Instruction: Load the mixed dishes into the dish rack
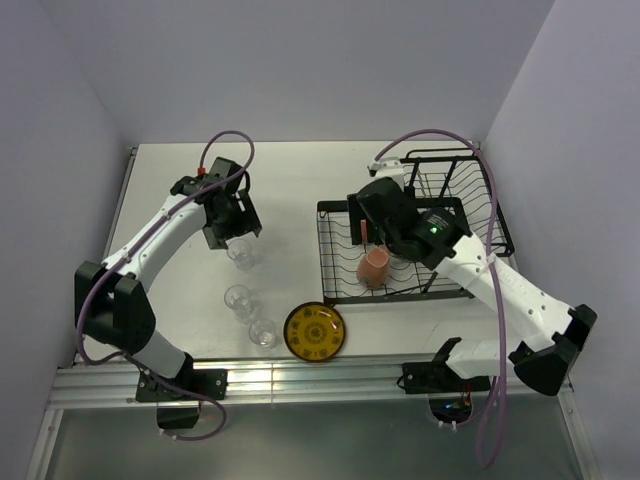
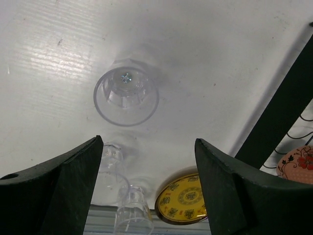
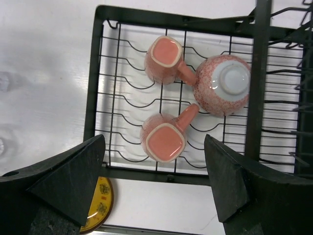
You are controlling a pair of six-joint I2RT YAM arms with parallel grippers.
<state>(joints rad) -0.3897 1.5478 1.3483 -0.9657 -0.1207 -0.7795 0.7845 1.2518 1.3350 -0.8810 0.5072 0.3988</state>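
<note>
Right, from the top camera I see the dish rack [image 1: 321, 250] on the right half of the tabletop [image 1: 290, 180], with its low tray toward the middle and its taller basket [image 1: 470, 185] behind. The right jaws hang over the low tray, where a pink mug [image 1: 373, 268] sits. The left jaws hover above the farthest glass [image 1: 241, 252]. A second glass [image 1: 238, 299] and a third glass [image 1: 263, 333] stand nearer the arm bases. The yellow plate [image 1: 314, 331] lies flat just beside the third glass, close to the tray's front edge.

On the left wrist camera, the left jaws are spread wide with nothing between them. The farthest glass stands upright on the tabletop just beyond the tips. The other two glasses show blurred by the left finger, and the plate lies lower down. A patterned pink mug [image 2: 296, 164] shows by the rack wires at the right edge.

On the right wrist camera, the right jaws are also spread and empty, above the tray. Both mugs sit bottom up in the wavy slots, handles pointing toward the bowl. The bowl is upside down too, in the tray beside the basket. The farther mug [image 3: 165, 58] has its handle touching the bowl. Whether the nearer mug's handle touches it, I cannot tell.
</note>
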